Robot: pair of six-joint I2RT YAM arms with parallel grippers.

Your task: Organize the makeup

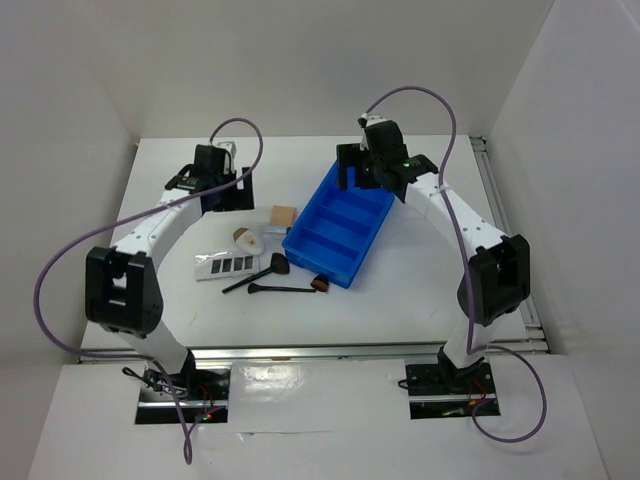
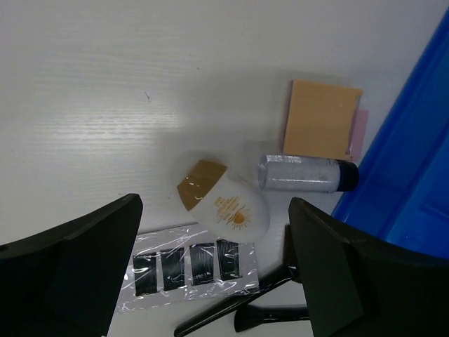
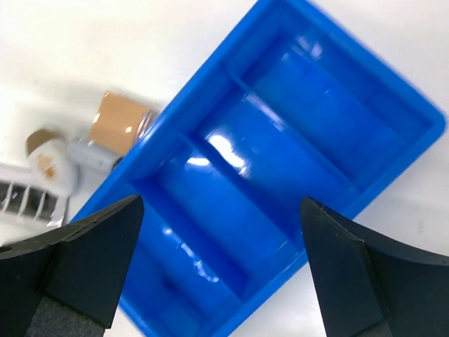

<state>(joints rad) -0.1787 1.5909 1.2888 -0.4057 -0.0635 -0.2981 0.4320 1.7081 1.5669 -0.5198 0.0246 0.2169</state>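
Top external: two black brushes (image 1: pixel 279 266) lie nearest, by the blue bin's (image 1: pixel 318 266) near corner. Palette strip (image 1: pixel 225 264) just left, white compact (image 1: pixel 247 240) behind it, then silver tube (image 2: pixel 302 173) & tan pad (image 1: pixel 284 215) beside bin. Left gripper (image 1: pixel 222 185) hovers beyond the pad, jaws wide apart; right gripper (image 1: pixel 372 170) above bin's far end, jaws apart too.

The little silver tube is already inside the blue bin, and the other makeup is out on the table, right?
Not quite. The silver tube is not inside the blue bin. It lies out on the table beside the bin, next to the tan pad. The left wrist view shows this. The rest of what you said is right.
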